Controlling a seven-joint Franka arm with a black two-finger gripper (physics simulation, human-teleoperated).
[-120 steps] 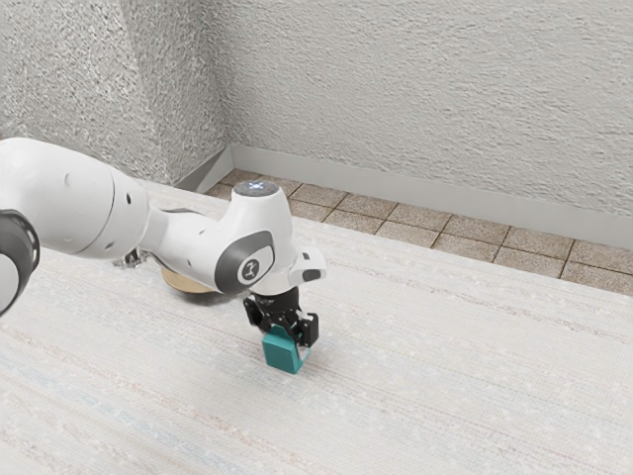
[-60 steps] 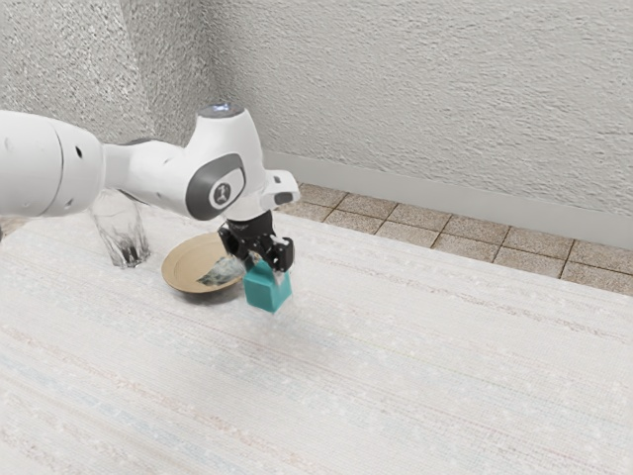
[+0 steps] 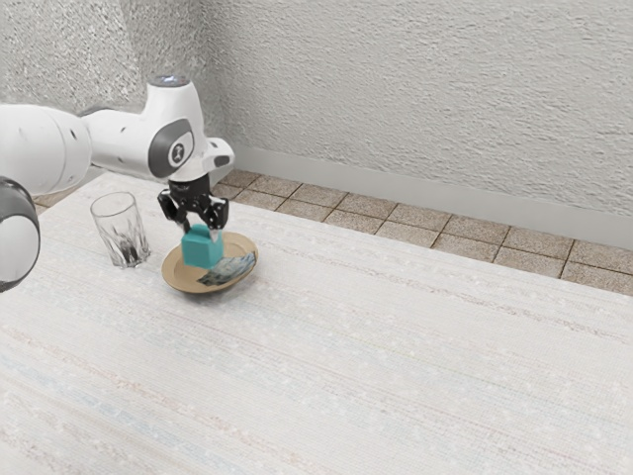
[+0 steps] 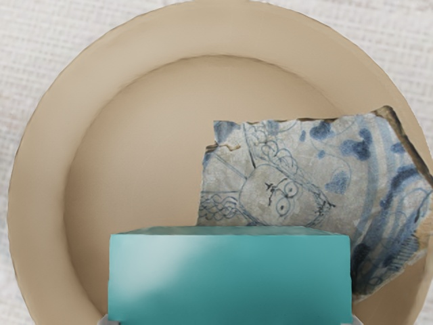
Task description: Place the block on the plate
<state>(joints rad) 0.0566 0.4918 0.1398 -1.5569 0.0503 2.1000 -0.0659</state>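
Exterior view, left to right. Arm (image 3: 117, 141) is brought in from the left edge, bent over the glass and plate area. Glass (image 3: 120, 233) is see-through, stood upright on the pale, faintly striped surface (image 3: 396, 376), just beside the plate. Plate (image 3: 175, 267): round, tan, raised rim, set on the surface.

Block (image 3: 202, 249) is teal, held over the plate, inside its rim as seen in both views. Contact between block and plate can't be told. Fingers (image 3: 221, 214) are pointed down and closed on the block; it is gripped from two opposite sides, with a pale tip seen against each side in the wrist view.

Shard (image 3: 229, 269) is laid on the plate toward the exterior view's right, flat-looking, jagged edges, blue drawing on grey-white. It is partly covered by the block in the wrist view, so whether the two are touching can't be told. A face-like figure and blotches are painted on it.

Farther right, brown floor tiles (image 3: 406, 215) are seen past the surface's edge, then a plain skirting (image 3: 396, 188) and a rough grey-white wall (image 3: 415, 99).
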